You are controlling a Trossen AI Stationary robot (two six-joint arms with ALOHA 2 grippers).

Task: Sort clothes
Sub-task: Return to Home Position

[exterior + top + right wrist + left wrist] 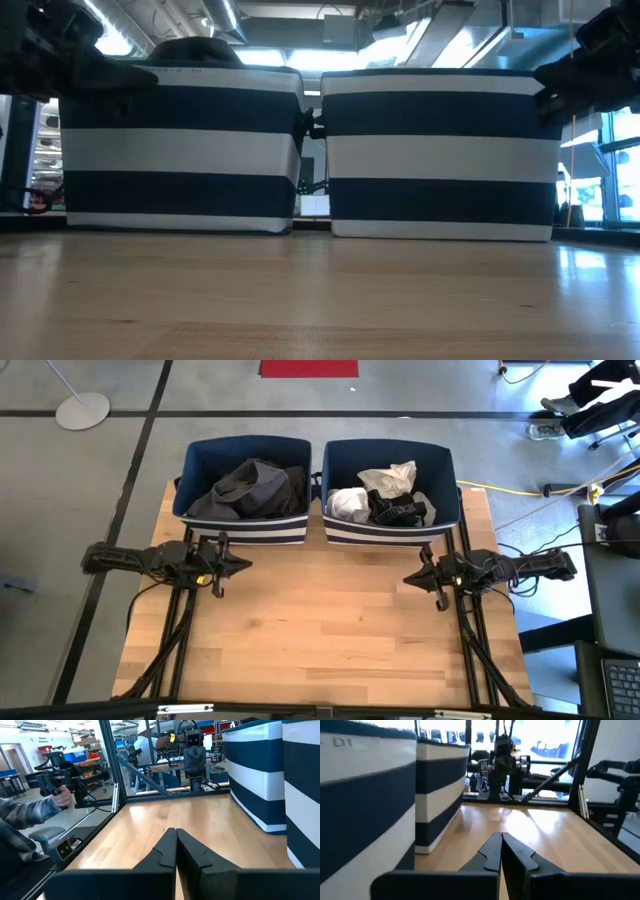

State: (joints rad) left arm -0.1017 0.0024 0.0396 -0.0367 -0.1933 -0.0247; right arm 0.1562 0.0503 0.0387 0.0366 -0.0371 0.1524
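Clothes (250, 488) are inside the two bins, split into two heaps.

Wooden table (320, 640): light plank top. Both arms reach in from opposite sides, tips pointing inward at each other.

Left bin (245, 444) and right bin (388, 446): navy fabric with white stripes, just beside each other at the table's far edge, narrow gap between.

Left bin load: dark grey garment (240, 485) heaped against black fabric (292, 490), filling most of the bin. Low view shows a dark hump above its rim.

Right bin load: white garment (347, 504) at the near-left corner, pale crumpled piece (392, 478) toward the back, black garment (400, 512) in front of that. All three touch.

Left gripper (243, 564): just in front of the left bin's striped front wall, held above the table. Fingers pressed together with nothing between them; its wrist view shows the tips meeting.

Right gripper (410, 576): just in front of the right bin's front wall, toward its right half. Fingers also together, empty.

The grippers are well apart, with bare wood between them.

Off the table, in the right wrist view: person's hand (62, 796) in a grey sleeve, gripping a dark handle rig.
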